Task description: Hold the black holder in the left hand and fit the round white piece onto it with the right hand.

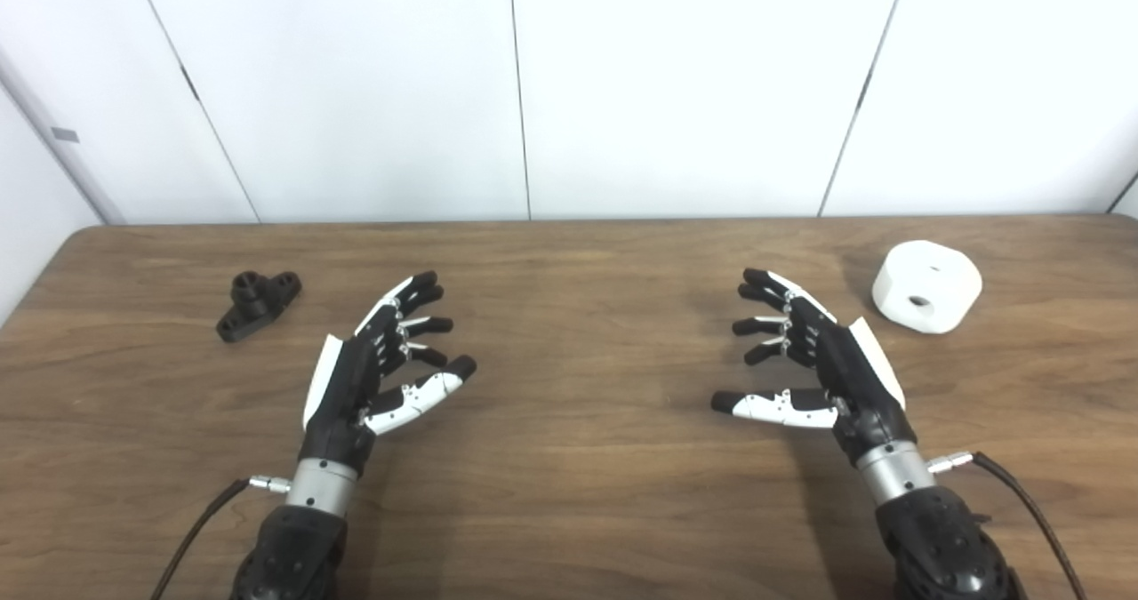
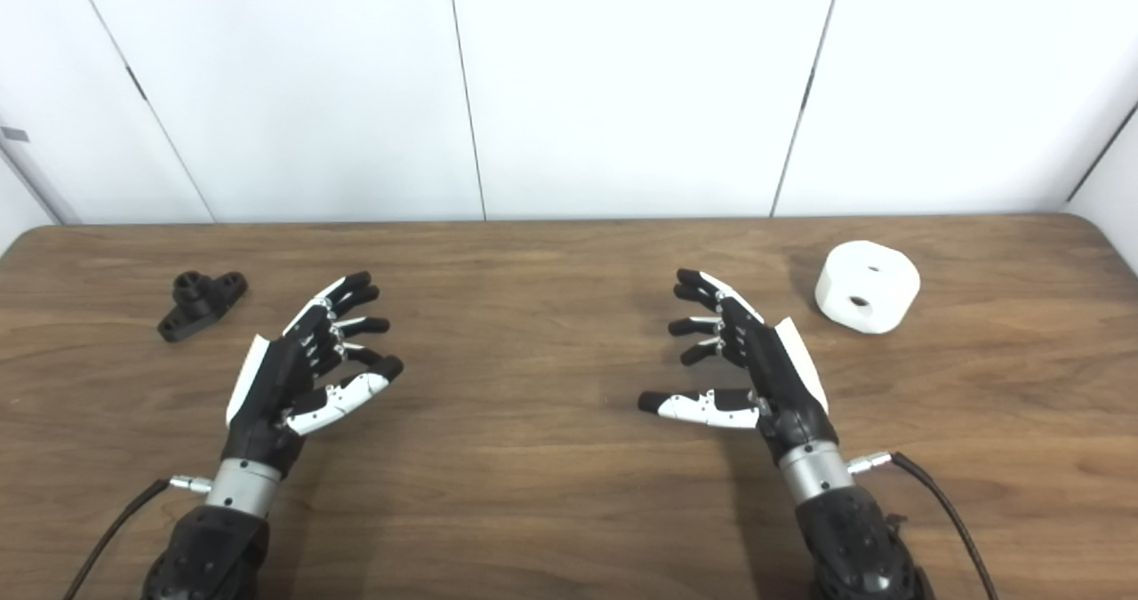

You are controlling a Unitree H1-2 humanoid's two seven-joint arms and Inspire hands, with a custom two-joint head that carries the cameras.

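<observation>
Small black plastic holder [image 1: 257,303] is lying on the brown wooden table [image 1: 578,458], beyond-left of my left hand [image 1: 378,373]. Round white plastic piece [image 1: 926,286] is sitting beyond-right of my right hand [image 1: 813,360]. Both hands are hovering spread, empty.

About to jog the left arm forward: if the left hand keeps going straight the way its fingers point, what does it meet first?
Nothing, as far as I can tell. The left hand points up and slightly right, toward bare table and the wall. The black holder lies off to its left, outside that line.
</observation>
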